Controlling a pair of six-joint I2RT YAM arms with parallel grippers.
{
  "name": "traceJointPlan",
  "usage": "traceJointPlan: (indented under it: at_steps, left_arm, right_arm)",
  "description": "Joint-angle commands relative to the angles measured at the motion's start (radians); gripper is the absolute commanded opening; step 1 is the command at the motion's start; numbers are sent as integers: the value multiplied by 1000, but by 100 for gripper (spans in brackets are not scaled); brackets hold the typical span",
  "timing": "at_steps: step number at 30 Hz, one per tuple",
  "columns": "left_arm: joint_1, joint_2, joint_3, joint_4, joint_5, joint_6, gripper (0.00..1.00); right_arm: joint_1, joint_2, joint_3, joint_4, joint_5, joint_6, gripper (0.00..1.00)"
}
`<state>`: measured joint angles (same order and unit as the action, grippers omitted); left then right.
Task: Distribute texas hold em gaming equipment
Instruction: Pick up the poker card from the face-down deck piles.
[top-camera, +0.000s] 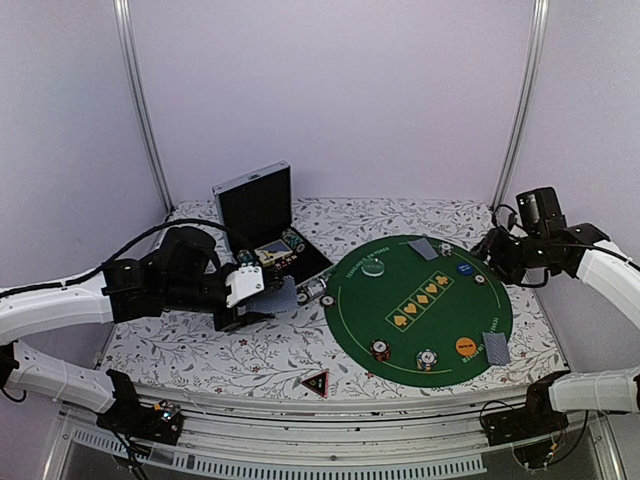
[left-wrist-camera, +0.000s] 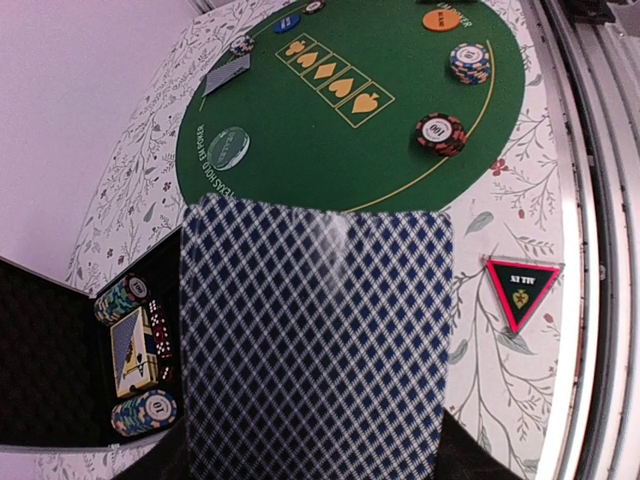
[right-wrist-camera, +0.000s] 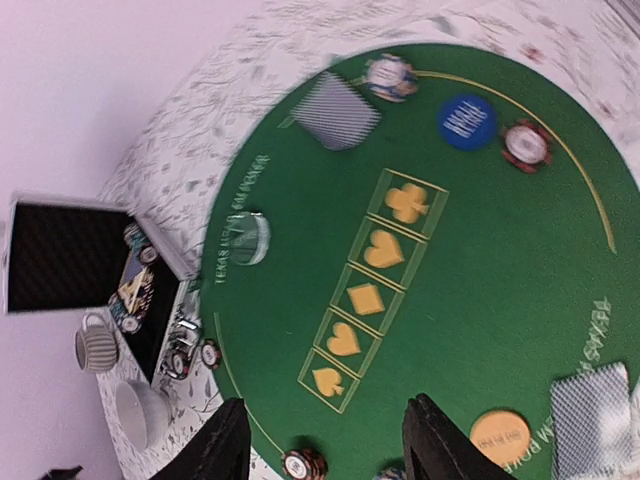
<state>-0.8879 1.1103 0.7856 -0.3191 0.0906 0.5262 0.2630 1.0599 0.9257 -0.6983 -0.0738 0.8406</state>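
Left gripper (top-camera: 258, 297), over the bench's left part, pinches a playing card (left-wrist-camera: 315, 350); right gripper (right-wrist-camera: 335, 445) gapes near the "TEXAS HOLD EM POKER" mat (right-wrist-camera: 500, 300).

Matt green felt mat (top-camera: 440, 320), floral cloth-topped desk (top-camera: 200, 350), brushed-metal case (top-camera: 255, 205) lined in black foam, smooth card (left-wrist-camera: 315, 350), faintly glossy.

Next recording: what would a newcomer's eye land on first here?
The round green mat on the right half of the table, with a row of orange suit symbols across its middle. Then the blue-checked card pinched in the left claw, filling that wrist view, and the open black case at the back left.
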Motion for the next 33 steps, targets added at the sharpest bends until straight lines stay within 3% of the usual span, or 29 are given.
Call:
traceJointPlan:
  at_steps: [1,3,5,7,9,13,20,33]
  left_arm:
    - [6,-29,-7,18,32,29,59]
    - [7,-34,-12,24,45,40,59]
    - [6,-40,-18,32,45,48,59]
    - [6,-42,-24,40,40,57,59]
    - [3,-43,-29,43,36,63,59]
    - [4,-39,-30,50,18,64,59]
    - [4,-43,-40,61,3,66,59]
    - [3,-52,-46,76,3,63,59]
  right_arm:
    - [218,100,135,361,-107,-299,54]
    - [359,207,253,378,-152,-468,57]
    - [466,307,333,445,-321,-584,65]
    - [539,386,384,510,-454,-613,71]
    - [598,466,456,502,-486,-627,72]
    - [641,600,537,462,-519,-634,75]
    - [659,687,518,523,-589,-637,80]
    - [713,782,511,547,-437,-646,79]
